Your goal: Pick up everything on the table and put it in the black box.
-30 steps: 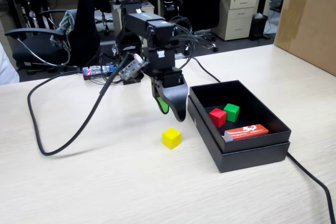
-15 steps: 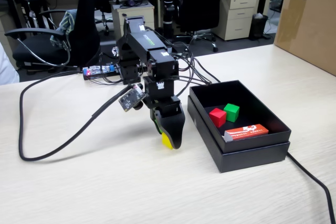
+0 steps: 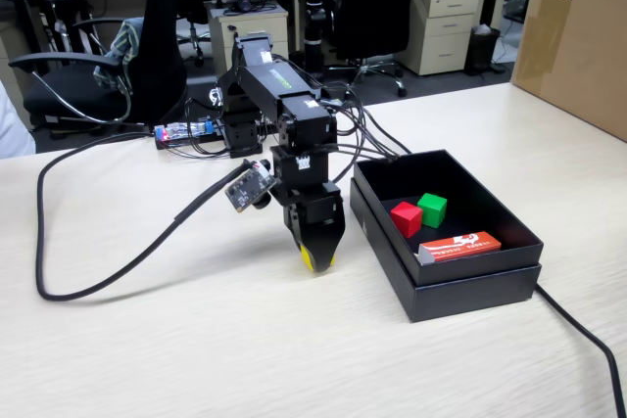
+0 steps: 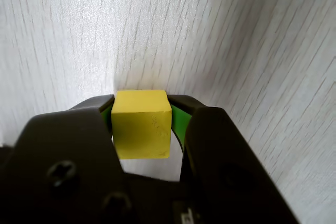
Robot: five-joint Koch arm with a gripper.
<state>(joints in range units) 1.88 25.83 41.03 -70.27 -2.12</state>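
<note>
- The hand (image 4: 142, 124) is closed on the yellow cube (image 4: 142, 123), down on the bench (image 3: 196, 340) — at 9 o'clock from the black box (image 3: 470, 286).
- The cube looks small, hard and light — flat sides are best to squeeze.
- The red cube (image 3: 406, 218) and green cube (image 3: 432, 209) sit in the box.

We see a light beige wood-grain bench (image 3: 147, 340) with fine streaks. On it, at the right of the fixed view, sits the black box (image 3: 470, 291). A thick black cable (image 3: 108, 276) loops across the bench's left half, and another black cable (image 3: 583, 335) runs off from behind the box. At the far right edge a brown cardboard carton (image 3: 578, 36) stands on the bench. The arm's base (image 3: 240, 129) stands toward the back.
</note>
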